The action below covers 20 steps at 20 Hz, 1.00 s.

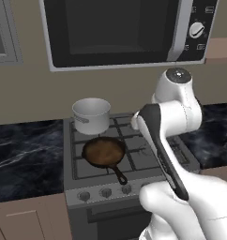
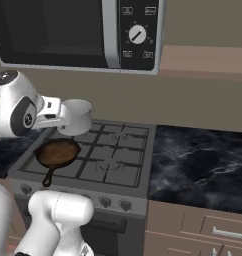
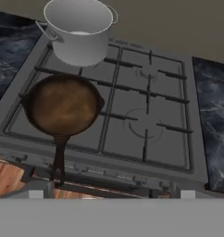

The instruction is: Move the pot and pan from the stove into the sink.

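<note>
The steel pot [image 1: 92, 115] [image 2: 79, 118] [image 3: 79, 30] stands upright on the stove's [image 1: 146, 152] [image 2: 118, 152] [image 3: 146, 125] back left burner. Just in front of it the dark brown pan [image 1: 103, 152] [image 2: 57, 152] [image 3: 63, 105] lies on the front left burner, its handle [image 3: 59, 155] pointing toward the knobs. My gripper [image 3: 111, 192] hovers above the stove's front edge, open, with nothing between its fingers and touching neither vessel. The sink is out of view.
A microwave [image 1: 120, 28] [image 2: 68, 30] hangs over the stove. Black marbled counter [image 1: 26, 150] [image 2: 198, 160] runs on both sides. My own arm [image 1: 167, 140] hides the right burners in the left base view. Wooden drawers [image 2: 208, 230] sit below the right counter.
</note>
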Motion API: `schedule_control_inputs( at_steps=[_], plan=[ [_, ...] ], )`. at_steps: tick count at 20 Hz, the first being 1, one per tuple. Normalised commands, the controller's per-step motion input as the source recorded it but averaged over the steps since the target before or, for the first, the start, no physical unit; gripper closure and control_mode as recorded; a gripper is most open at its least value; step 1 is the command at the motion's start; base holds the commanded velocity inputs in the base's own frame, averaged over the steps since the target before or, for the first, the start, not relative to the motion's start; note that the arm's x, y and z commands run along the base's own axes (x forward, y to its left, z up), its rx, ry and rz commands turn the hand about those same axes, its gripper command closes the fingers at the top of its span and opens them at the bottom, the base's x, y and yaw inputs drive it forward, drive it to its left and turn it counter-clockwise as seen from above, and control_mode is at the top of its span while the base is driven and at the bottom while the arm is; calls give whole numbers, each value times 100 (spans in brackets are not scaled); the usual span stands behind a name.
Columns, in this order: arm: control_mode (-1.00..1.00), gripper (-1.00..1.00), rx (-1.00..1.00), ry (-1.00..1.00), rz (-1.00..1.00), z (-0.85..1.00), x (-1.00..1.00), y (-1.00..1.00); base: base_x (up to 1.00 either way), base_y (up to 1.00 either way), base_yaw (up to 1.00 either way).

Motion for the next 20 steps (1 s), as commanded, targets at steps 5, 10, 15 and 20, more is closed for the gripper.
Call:
schedule_control_inputs(
  at_steps=[5,10,15,20],
  plan=[
    [-100,-100,0,-10,9,-5,-57,41,0,0,0],
    [-100,-100,0,-6,11,-9,-41,46,0,0,0],
    [-100,-100,0,-2,6,-3,-17,33,0,0,0],
    [-100,-100,0,4,0,-11,0,10,0,0,0]
  ],
)
